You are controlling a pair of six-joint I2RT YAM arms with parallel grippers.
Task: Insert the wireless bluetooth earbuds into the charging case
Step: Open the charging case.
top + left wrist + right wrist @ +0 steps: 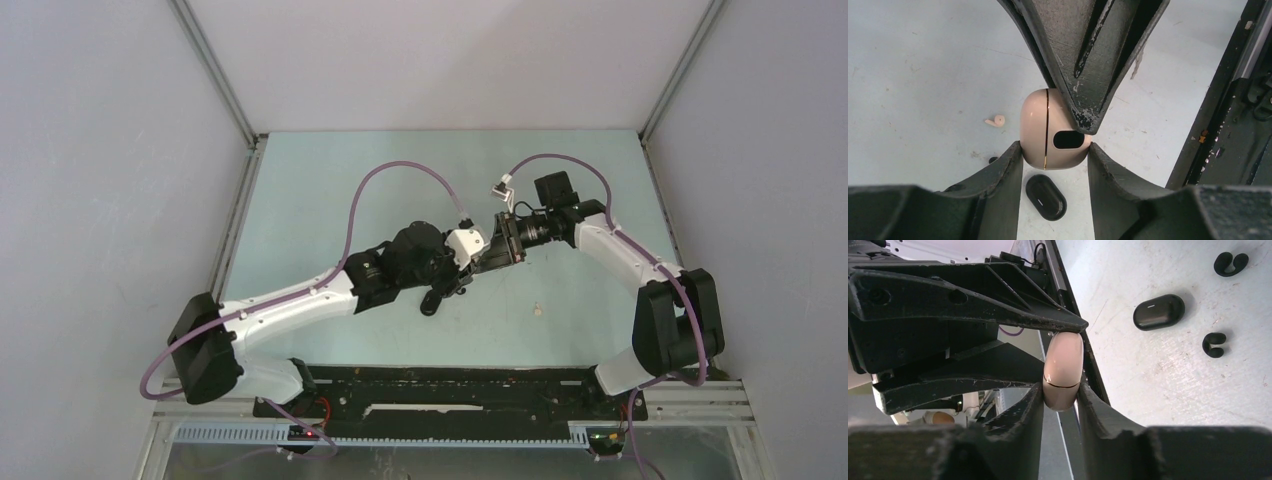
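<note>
A beige, pebble-shaped charging case (1040, 130) hangs above the table, its gold seam closed. My left gripper (1054, 150) is shut on it, a finger pressed against each side. In the right wrist view the same case (1063, 370) sits between the fingertips of my right gripper (1060, 390), which touch both of its broad faces. The two grippers meet at mid-table (495, 250). A beige earbud (996, 120) lies on the table to the right. Two curled black earbuds (1230, 263) (1214, 344) lie on the table farther off.
A black pebble-shaped case (1046, 197) lies shut on the table under the held case, seen again in the right wrist view (1158, 311). The black rail (1228, 125) runs along the near table edge. Grey walls enclose the pale table (330, 180).
</note>
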